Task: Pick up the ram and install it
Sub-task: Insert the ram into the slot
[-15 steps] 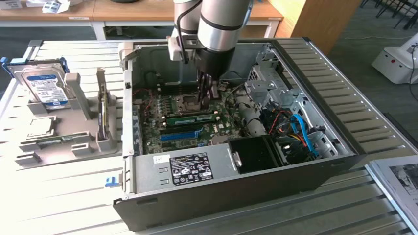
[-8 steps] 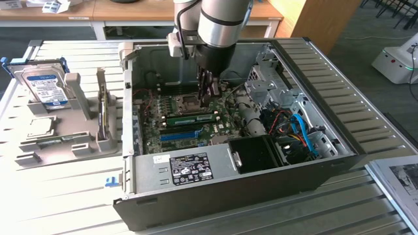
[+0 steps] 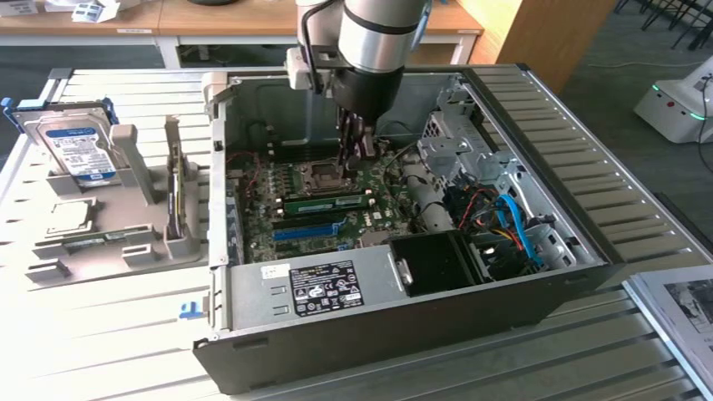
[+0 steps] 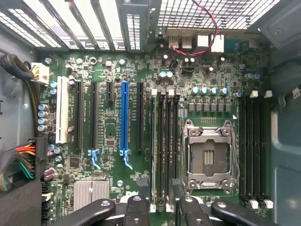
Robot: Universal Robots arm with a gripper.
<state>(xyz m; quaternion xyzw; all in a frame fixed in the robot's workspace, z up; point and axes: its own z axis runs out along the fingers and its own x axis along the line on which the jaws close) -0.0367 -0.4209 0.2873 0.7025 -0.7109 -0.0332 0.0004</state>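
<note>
The ram (image 3: pixel 326 202), a narrow green stick with dark chips, sits seated in a slot on the motherboard (image 3: pixel 292 175) beside the CPU socket (image 3: pixel 321 177). In the wrist view it appears edge-on as a thin green line (image 4: pixel 154 141) in the slot farthest from the socket (image 4: pixel 207 157). My gripper (image 3: pixel 359 160) hangs inside the open computer case just above the board, a little beyond the ram. Its dark fingers (image 4: pixel 135 213) stand apart on either side of the memory slots, open with nothing between them (image 4: pixel 161 213).
The long blue slot (image 4: pixel 124 117) lies next to black expansion slots. The power supply (image 3: pixel 323 288), a black fan shroud (image 3: pixel 440 263) and drive cage (image 3: pixel 452 138) crowd the case. On the exterior view's left, a grey stand (image 3: pixel 112 242) holds a hard drive (image 3: pixel 76 149) and a thin upright board (image 3: pixel 175 196).
</note>
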